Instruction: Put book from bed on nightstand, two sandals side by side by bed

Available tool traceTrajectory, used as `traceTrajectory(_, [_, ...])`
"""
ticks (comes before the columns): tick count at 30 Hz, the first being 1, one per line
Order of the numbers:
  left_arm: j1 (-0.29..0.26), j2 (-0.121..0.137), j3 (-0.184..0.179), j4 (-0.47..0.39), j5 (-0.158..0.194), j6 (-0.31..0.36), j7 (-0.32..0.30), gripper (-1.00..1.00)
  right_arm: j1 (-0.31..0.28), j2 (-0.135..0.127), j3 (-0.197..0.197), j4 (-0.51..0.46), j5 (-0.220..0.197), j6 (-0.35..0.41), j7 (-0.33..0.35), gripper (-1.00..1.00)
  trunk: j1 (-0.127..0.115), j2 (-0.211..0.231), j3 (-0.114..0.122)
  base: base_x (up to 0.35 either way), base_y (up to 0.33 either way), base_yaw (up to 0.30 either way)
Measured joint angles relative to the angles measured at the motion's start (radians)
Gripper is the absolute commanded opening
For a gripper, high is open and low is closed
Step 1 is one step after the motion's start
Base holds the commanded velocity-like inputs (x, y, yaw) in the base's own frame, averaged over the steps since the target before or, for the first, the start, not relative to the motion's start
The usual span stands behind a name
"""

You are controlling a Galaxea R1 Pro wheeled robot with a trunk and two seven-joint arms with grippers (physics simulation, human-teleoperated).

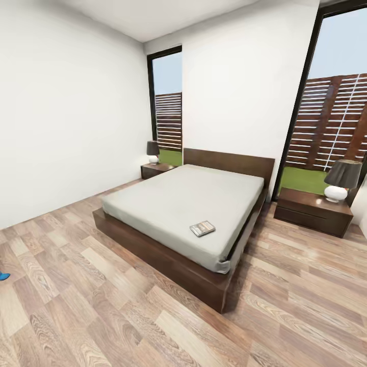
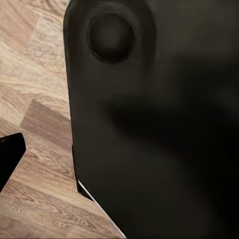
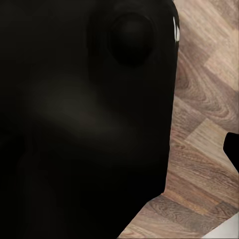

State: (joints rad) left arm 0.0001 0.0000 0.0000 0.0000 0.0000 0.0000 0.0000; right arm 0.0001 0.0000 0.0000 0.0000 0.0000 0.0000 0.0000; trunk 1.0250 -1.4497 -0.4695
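Book (image 1: 202, 228) lies near the bed's (image 1: 168, 255) foot corner; a careless reach could nudge it off the mattress. Tool openings: I cannot tell.

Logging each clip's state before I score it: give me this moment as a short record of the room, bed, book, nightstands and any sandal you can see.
room: bedroom with wood floor, white walls, tall windows
bed: middle of the room, headboard against the far wall
book: lying flat on the mattress near the foot corner, not yet moved
nightstands: one at the far left, one at the right, each with a lamp on top
sandal: a blue bit on the floor at the head view's left edge; too cropped to be sure
grippers: state cannot be told
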Motion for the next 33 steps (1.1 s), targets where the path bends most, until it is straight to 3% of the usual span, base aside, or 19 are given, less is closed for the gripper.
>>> traceTrajectory(21, [-0.004, 0.004, 0.007, -0.081, 0.005, 0.013, -0.007, 1.00, -0.002, -0.013, -0.008, -0.036, -0.001, -0.022, -0.003, 1.00, 0.000, 0.000, 0.000, 0.000, 0.000, 0.000])
traceTrajectory(33, [-0.004, 0.005, 0.040, -0.150, 0.062, -0.034, -0.008, 1.00, -0.008, -0.070, -0.069, -0.105, -0.054, -0.088, -0.009, 1.00, 0.000, 0.000, 0.001, 0.000, 0.000, 0.000])
